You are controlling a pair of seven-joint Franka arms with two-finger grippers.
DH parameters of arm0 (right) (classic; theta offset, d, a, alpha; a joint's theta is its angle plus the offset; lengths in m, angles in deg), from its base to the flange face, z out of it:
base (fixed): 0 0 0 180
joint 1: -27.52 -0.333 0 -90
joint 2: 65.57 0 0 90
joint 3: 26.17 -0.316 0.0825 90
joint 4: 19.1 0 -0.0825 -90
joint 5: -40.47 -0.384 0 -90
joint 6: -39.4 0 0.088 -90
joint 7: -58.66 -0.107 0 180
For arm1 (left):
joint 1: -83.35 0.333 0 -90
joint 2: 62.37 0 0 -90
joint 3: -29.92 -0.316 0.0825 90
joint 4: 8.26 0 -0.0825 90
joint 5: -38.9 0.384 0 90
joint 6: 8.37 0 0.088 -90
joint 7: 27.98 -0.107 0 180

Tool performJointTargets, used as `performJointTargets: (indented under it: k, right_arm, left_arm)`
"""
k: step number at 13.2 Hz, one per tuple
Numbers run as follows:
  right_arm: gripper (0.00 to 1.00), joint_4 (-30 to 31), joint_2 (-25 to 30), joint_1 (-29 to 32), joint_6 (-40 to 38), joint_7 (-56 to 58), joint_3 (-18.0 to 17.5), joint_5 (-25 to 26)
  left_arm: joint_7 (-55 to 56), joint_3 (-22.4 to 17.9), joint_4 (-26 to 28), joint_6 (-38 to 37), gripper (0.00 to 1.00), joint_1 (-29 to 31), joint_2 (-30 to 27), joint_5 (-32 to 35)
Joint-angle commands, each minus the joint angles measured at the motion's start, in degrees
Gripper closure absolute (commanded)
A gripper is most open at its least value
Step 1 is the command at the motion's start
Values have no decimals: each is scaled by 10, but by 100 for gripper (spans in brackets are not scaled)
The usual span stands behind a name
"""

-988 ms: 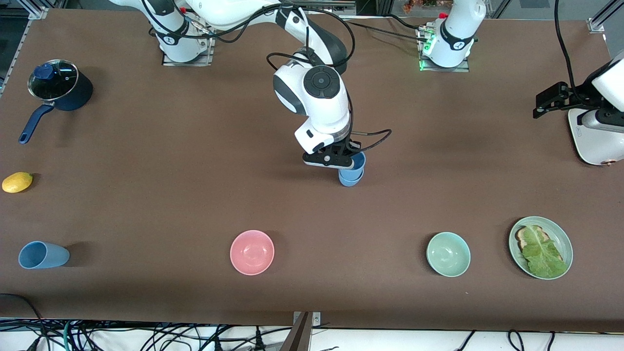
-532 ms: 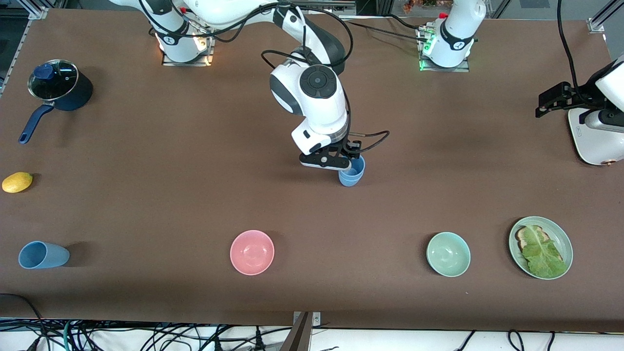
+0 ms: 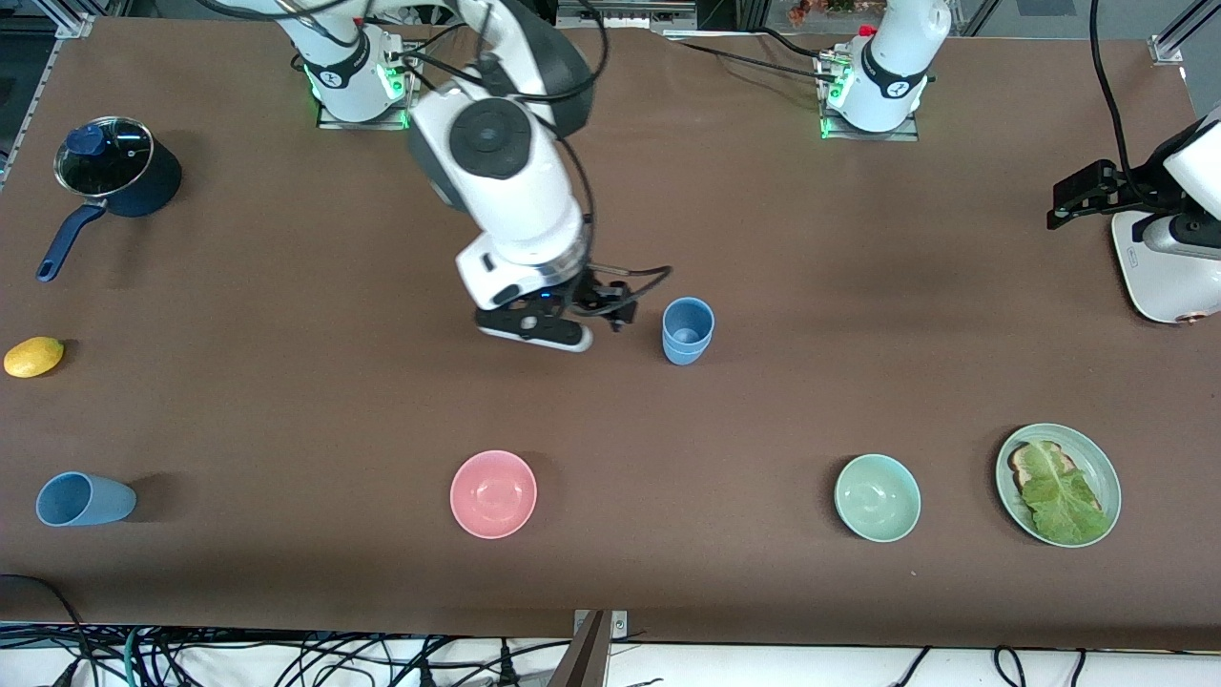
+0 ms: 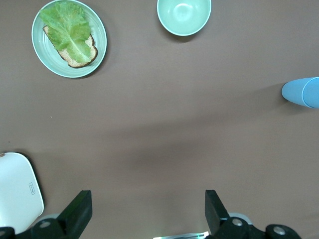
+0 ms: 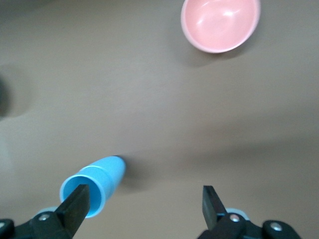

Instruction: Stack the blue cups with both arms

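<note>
Two blue cups (image 3: 687, 331) stand mid-table, one nested inside the other; the right wrist view shows the pair (image 5: 107, 174) right beside one finger. My right gripper (image 3: 563, 329) hangs open and empty just beside this stack, toward the right arm's end; in its wrist view the right gripper (image 5: 144, 196) holds nothing between its fingers. Another blue cup (image 3: 84, 499) lies on its side near the front camera at the right arm's end. My left gripper (image 3: 1068, 205) waits open and empty over the left arm's end of the table, as its wrist view shows (image 4: 147, 199).
A pink bowl (image 3: 493, 493), a green bowl (image 3: 877, 497) and a green plate (image 3: 1102, 456) with toast and lettuce lie nearer the front camera. A dark-blue lidded pot (image 3: 119, 172) and a lemon (image 3: 33, 356) sit at the right arm's end. A white appliance (image 3: 1159, 281) stands under the left arm.
My right gripper opened and let go of the upper cup, which dropped into the lower one. The right arm then drew away toward its own end. The left arm stayed put.
</note>
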Motion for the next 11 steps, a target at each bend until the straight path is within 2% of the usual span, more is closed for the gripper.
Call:
performJointTargets:
  k: [1,6,11]
  right_arm:
    - [0,110,108,52,-35,83,-13,-10]
    - [0,235,240,145,-66,222,-13,-10]
    - [0,243,282,223,-134,323,-13,-8]
  left_arm:
    - [-9,-1,4,-6,0,2,-8,-9]
    - [-5,0,7,-5,0,1,-8,-9]
    - [-5,1,7,-5,0,1,-11,-10]
